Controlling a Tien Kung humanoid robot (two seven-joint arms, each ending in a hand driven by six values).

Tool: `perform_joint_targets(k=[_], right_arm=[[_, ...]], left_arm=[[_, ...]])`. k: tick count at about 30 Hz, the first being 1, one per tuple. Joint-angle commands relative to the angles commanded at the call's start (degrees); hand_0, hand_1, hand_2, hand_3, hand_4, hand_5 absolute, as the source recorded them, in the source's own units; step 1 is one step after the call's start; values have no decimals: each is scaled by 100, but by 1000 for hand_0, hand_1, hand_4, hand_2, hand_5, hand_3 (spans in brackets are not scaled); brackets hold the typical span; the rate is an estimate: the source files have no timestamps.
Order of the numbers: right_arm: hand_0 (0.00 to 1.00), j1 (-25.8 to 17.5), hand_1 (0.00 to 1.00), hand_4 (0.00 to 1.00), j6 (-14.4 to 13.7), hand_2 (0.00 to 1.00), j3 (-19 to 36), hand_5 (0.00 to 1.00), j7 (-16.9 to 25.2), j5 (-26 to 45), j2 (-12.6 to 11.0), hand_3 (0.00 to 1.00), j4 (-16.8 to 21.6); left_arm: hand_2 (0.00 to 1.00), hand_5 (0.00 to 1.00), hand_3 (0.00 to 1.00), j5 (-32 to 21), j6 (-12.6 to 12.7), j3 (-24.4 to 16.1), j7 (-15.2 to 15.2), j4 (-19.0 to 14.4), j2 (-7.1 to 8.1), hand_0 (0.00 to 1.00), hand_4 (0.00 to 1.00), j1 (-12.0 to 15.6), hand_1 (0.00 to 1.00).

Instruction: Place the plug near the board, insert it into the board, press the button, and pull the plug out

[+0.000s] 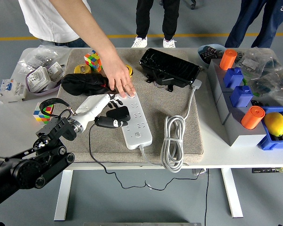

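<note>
From my remote view, I cannot see my right arm. My left hand (108, 100) hides part of the power strip (133, 120), so I cannot tell if the black plug (114, 117) is seated. The person's hand (119, 79) covers the strip's far end; their body is cut off at the top edge.

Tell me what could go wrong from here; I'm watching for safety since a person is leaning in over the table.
1. The person's hand presses the far end of the power strip, right beside the left hand; the two could collide.
2. The black plug is held in the left hand, partly over the strip, and its thin cable trails past the robot's wrist and might snag.
</note>
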Motion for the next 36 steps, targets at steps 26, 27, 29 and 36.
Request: perform_joint_targets(k=[26,27,29,36], right_arm=[[605,22,619,899,-4,575,29,371,2,-10,18,545,-3],[605,22,619,899,-4,575,33,371,3,-9,21,545,-3],[605,23,619,899,-4,575,37,371,3,-11,22,545,-3],[605,19,619,897,-7,575,44,371,7,-14,23,545,-6]], left_arm=[[390,48,533,23,250,188,-207,144,-46,275,787,-77,373],[390,48,533,21,267,193,-226,144,-45,275,787,-78,373],[390,48,533,9,326,191,-318,156,-46,275,787,-83,373],[384,33,528,-28,409,204,-569,173,-36,280,759,-93,371]])
